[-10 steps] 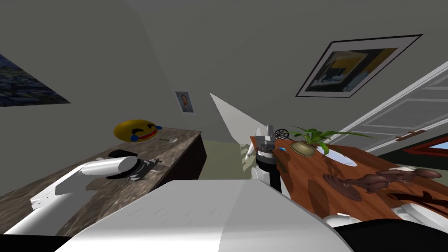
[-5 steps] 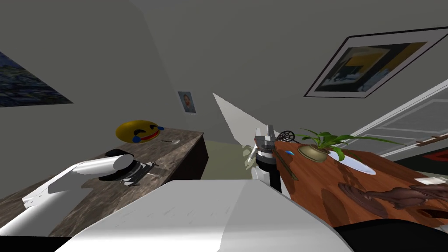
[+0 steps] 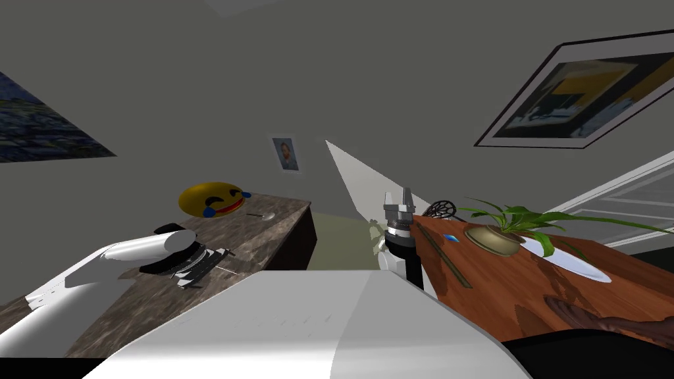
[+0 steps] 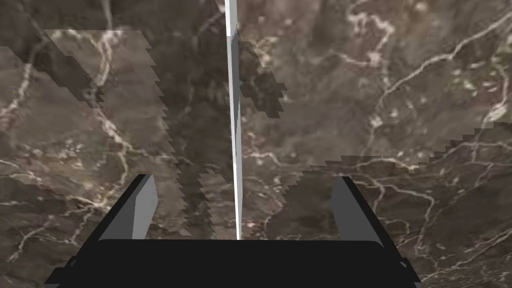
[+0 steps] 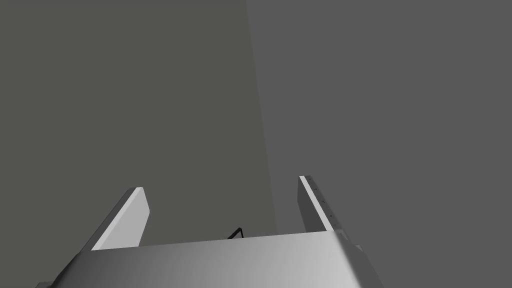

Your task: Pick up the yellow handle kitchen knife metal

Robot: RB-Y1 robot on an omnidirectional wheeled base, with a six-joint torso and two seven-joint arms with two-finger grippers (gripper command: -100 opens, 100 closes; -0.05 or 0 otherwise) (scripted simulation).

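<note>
Left hand (image 4: 245, 181), fingers (image 4: 142, 205) apart, flanks a thin white edge-on knife (image 4: 232, 100).

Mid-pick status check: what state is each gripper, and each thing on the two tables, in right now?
Left gripper, open, over the marble table.
Knife, lying on that table, straddled by the left gripper, not gripped.
Right gripper, open, holding nothing.
Plant, upright on the wooden table.
Plate, flat on the wooden table.
</note>
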